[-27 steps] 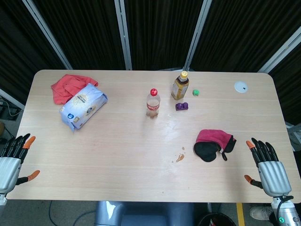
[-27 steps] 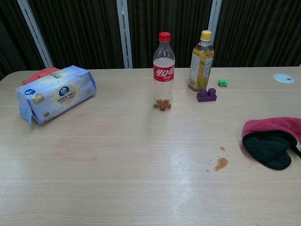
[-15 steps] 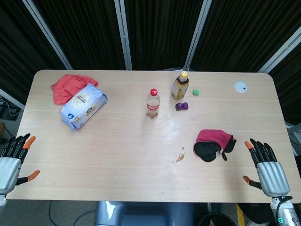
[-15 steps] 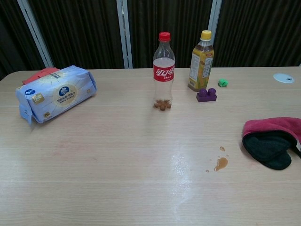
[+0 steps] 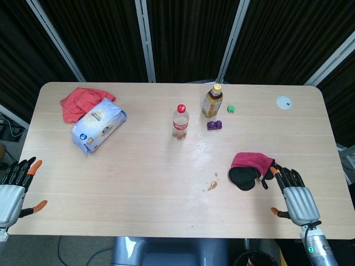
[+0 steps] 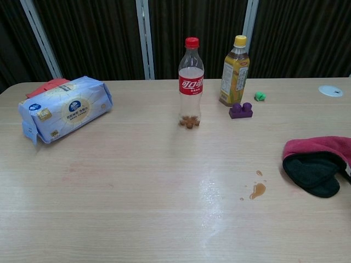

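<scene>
Right robot hand (image 5: 295, 195), fingers spread and empty, lower right beside a red-and-black mitt (image 5: 250, 169); left robot hand (image 5: 12, 188) released, lower left of the desk (image 5: 166, 188)

Red-and-black cloth mitt (image 5: 251, 169): crumpled, lying flat on table, red part behind, black part in front. Sits just right of the small brown spill (image 5: 212, 185), right of the table's centre.

A wooden table (image 5: 138, 188) carries scattered items: a blue tissue pack (image 5: 98, 124) resting against a crumpled red cloth (image 5: 77, 101) at the far left, a red-capped cola bottle (image 5: 180, 121) standing upright mid-table, a yellow-capped tea bottle (image 5: 212, 101) beside a purple block (image 5: 214, 125) and a small green piece (image 5: 231, 108). A white disc (image 5: 284, 102) lies far right; a brown spill (image 5: 212, 185) marks the near centre.
</scene>
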